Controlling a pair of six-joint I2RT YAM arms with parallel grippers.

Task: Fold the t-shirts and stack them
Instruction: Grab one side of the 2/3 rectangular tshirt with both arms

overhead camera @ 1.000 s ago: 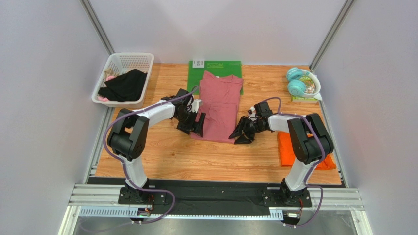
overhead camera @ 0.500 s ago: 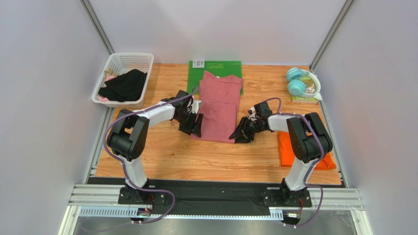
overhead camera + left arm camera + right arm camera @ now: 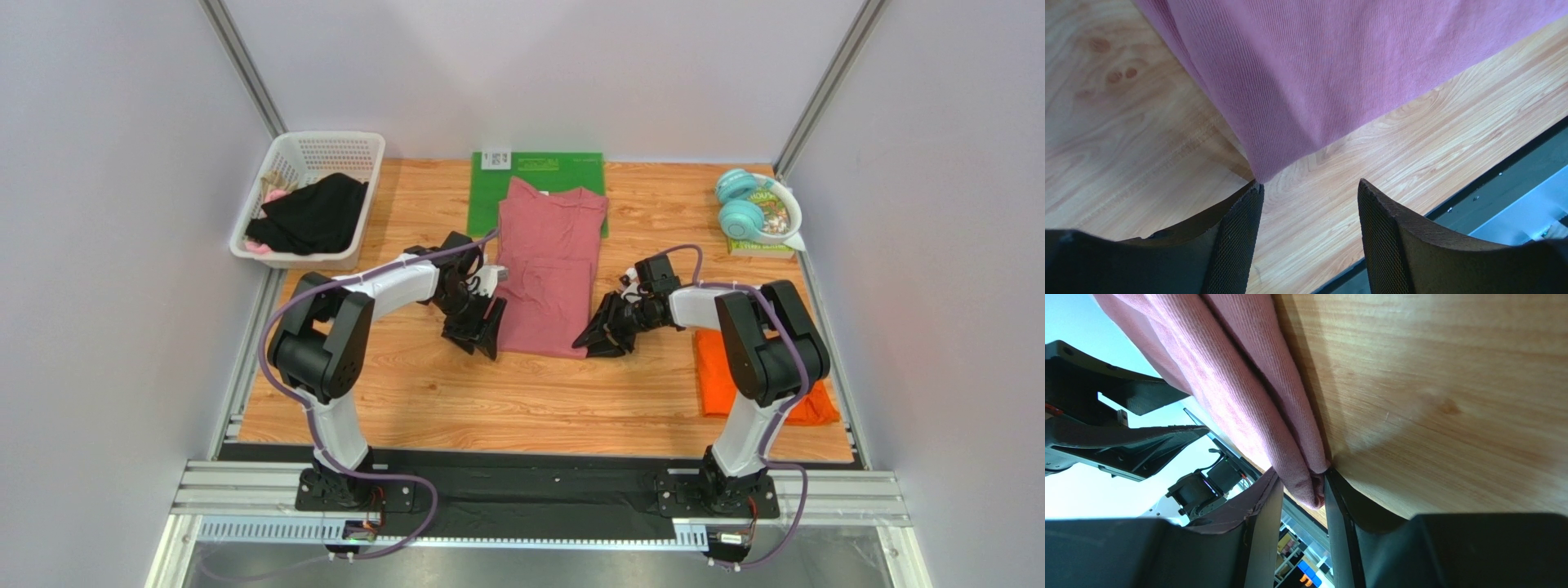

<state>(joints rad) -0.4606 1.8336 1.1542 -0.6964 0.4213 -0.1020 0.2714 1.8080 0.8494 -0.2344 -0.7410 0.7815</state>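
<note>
Two near corners of the pink shirt (image 3: 548, 276), lying long near-to-far, met the hands: right hand (image 3: 1303, 481) pinched its corner, left hand (image 3: 1309, 191) gaped beside its own.

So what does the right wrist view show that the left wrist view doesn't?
Only the right wrist view: the folded edge of the pink shirt pinched between the fingers of the right pincer, with the other arm beyond it. Only the left wrist view: the left pincer open, the shirt's corner at its fingertips rather than between them, and the dark rail past the edge of the table. Both: the same pink shirt lying on the wooden table.
</note>
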